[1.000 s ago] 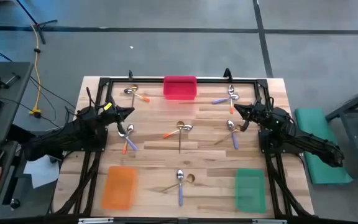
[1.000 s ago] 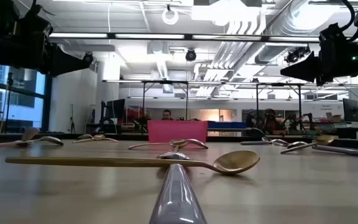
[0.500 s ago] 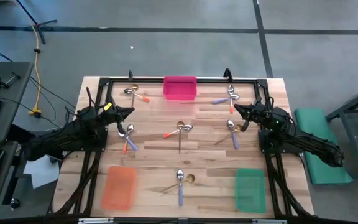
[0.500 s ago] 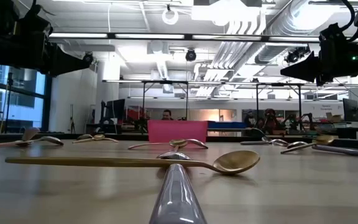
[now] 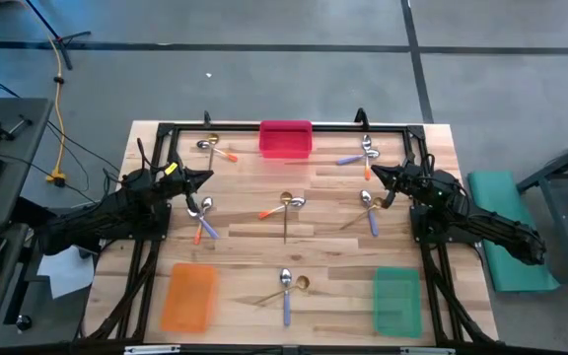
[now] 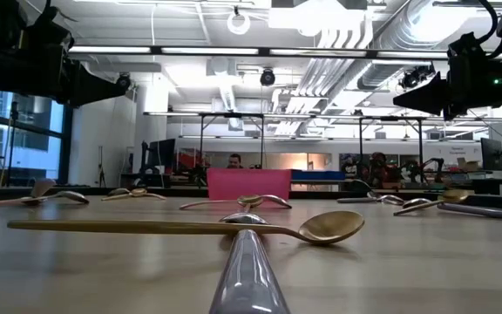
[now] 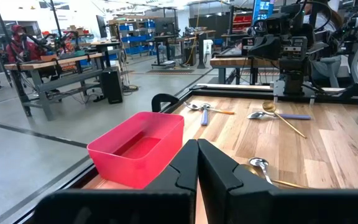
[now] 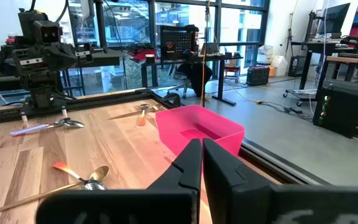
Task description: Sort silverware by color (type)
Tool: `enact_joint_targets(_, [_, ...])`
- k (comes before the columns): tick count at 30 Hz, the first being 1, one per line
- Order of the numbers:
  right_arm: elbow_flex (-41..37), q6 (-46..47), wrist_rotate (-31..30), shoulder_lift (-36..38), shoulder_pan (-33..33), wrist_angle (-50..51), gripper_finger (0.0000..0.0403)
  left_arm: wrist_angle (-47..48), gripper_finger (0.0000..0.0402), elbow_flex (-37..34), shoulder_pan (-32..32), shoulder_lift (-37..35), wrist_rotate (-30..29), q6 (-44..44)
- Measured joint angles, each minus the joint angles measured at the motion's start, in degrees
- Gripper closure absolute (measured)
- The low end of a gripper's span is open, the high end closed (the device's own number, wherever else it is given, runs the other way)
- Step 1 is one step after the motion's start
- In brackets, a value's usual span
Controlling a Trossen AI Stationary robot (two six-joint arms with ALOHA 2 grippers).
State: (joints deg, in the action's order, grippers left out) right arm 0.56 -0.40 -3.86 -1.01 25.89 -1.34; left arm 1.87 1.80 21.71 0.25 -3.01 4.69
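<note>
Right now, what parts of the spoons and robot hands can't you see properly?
- Low view: the nearest purple-handled spoon is blurred and cut off by the bottom edge.
- Low view: far spoons beside the pink tray are too small to tell colours.
- High view: left gripper and right gripper show too small to judge their fingers.

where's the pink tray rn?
In the high view, the pink tray sits at the middle of the table's far edge, between the two spoon pairs at the far corners, empty.

Grey concrete floor (image 5: 264, 59), bright ceiling lights (image 6: 321, 17).
</note>
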Motion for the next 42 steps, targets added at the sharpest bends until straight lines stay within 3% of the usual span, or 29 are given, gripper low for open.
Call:
enact_joint_targets(26, [0.00, 0.15, -0.02, 0.00, -0.01, 0.00, 0.0402, 0.00, 0.0402, 0.00, 0.02, 0.00, -0.02, 0.00])
enact_joint_targets(31, [0.00, 10.58, -0.71, -0.04, -0.02, -0.32, 0.0402, 0.00, 0.0402, -0.01, 0.01, 0.00, -0.01, 0.00])
enact_joint_targets(36, [0.00, 16.45, -1.37, -0.47, -0.35, -5.60, 0.0402, -0.01, 0.0402, -0.02, 0.01, 0.00, -0.02, 0.00])
enact_joint_targets(42, [0.00, 18.57, 5.86, -5.73, -4.13, -18.95, 0.0402, -0.01, 0.0401, -0.01, 0.00, 0.00, -0.01, 0.00])
